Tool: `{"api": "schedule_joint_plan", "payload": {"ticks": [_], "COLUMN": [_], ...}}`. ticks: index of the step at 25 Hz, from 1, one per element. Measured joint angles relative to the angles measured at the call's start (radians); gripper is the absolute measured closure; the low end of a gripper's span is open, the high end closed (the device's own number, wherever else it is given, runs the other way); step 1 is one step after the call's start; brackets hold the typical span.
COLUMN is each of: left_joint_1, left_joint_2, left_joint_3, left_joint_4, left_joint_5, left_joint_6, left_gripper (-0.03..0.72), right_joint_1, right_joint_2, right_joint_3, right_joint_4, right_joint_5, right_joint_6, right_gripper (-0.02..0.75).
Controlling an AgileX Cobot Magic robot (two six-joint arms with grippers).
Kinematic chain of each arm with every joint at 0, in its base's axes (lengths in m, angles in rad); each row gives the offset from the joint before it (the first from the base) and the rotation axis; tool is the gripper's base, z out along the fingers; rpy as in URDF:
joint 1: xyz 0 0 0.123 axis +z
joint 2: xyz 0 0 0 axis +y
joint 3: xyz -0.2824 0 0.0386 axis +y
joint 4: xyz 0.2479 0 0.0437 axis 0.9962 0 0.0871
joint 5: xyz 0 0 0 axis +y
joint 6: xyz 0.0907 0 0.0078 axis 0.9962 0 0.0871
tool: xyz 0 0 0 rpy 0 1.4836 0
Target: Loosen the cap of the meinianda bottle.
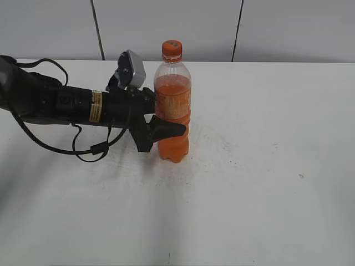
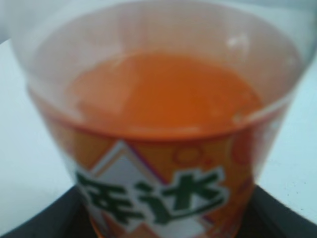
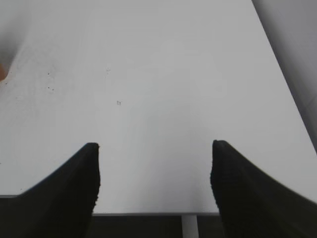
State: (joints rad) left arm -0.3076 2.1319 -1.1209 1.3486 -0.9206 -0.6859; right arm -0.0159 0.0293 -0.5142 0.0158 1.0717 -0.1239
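Note:
The meinianda bottle [image 1: 172,105] stands upright on the white table, clear plastic with orange liquid and an orange-and-white label. Its small orange cap [image 1: 172,50] sits on top, untouched. My left gripper [image 1: 169,128] reaches in from the left and is shut on the bottle's waist, one black finger across its front. In the left wrist view the bottle [image 2: 163,124] fills the frame, with black fingers at both lower corners. My right gripper [image 3: 154,171] is open and empty over bare table; it does not show in the exterior view.
The white table [image 1: 266,166] spreads all round the bottle. A grey panelled wall [image 1: 166,27] stands behind it. The left arm's cable [image 1: 89,149] loops onto the table. The table's edge [image 3: 148,214] shows under the right gripper.

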Motion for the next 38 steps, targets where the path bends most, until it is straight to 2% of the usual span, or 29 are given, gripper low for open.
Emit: {"api": "schedule_joint_plan", "payload": {"ticks": [6, 20, 35, 38], "left_joint_1": [0.000, 0.000, 0.000, 0.000], "left_joint_2": [0.000, 0.000, 0.000, 0.000], "left_joint_3": [0.000, 0.000, 0.000, 0.000], "left_joint_4": [0.000, 0.000, 0.000, 0.000], "left_joint_5": [0.000, -0.001, -0.004, -0.003], "left_joint_6": [0.000, 0.000, 0.000, 0.000], "left_gripper": [0.263, 0.263, 0.263, 0.263], "right_joint_1": [0.000, 0.000, 0.000, 0.000], "right_joint_2": [0.286, 0.936, 1.354, 1.412], "right_joint_3": [-0.161, -0.623, -0.943, -1.000], "right_joint_4": [0.000, 0.004, 0.006, 0.037], "right_joint_5": [0.133, 0.143, 0.147, 0.147], "right_joint_6": [0.067, 0.074, 0.060, 0.060], "right_gripper": [0.234, 0.237, 0.237, 0.237]}}
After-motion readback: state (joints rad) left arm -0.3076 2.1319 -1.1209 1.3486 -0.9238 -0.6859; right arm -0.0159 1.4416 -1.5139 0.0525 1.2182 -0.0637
